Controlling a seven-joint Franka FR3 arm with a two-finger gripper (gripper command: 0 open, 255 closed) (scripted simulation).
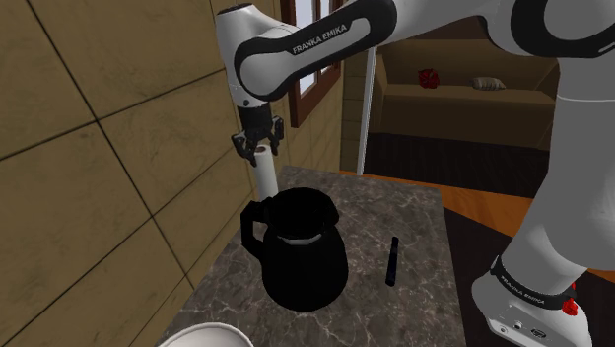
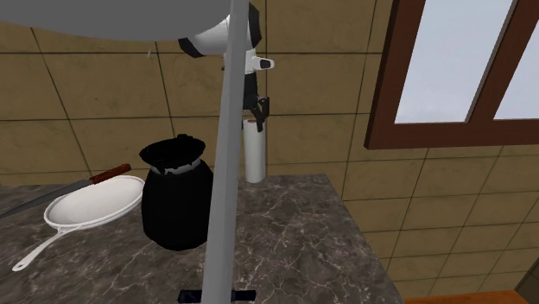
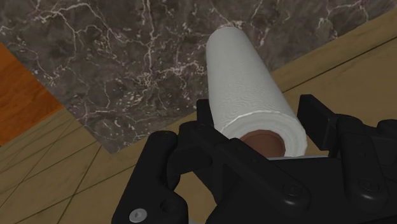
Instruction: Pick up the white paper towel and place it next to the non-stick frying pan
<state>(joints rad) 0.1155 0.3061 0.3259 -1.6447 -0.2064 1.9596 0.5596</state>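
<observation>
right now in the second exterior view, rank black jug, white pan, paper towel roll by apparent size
black jug
white pan, though its handle makes it longer
paper towel roll, smallest but farthest back

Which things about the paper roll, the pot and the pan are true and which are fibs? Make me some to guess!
1. The white paper towel roll stands upright. True.
2. The pot near the roll is red. False: it is black.
3. The tool is at the top end of the roll. True.
4. The frying pan sits on top of the pot. False: it lies on the marble counter, beside the pot.
</observation>
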